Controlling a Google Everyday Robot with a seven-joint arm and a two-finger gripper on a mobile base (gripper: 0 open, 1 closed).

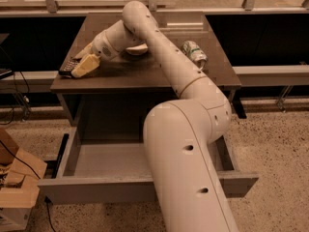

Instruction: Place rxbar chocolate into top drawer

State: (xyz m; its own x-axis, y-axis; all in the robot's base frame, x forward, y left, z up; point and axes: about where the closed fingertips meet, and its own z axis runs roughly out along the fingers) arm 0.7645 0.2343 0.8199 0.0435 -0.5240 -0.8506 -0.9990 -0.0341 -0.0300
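The rxbar chocolate (67, 68) is a small dark flat bar lying at the left edge of the brown table top (145, 71). My gripper (85, 62) is right over it on its right side, low on the table and touching or nearly touching it. The arm reaches from the lower middle of the view across the table to the left. The top drawer (96, 189) is pulled out below the table, and its grey inside holds nothing that I can see. My arm hides the drawer's right part.
A crushed green-white can (194, 52) lies on the table's right side. A pale round object (136, 50) sits behind my wrist. A cardboard box (17, 187) and cables stand on the floor at the lower left. A railing runs behind the table.
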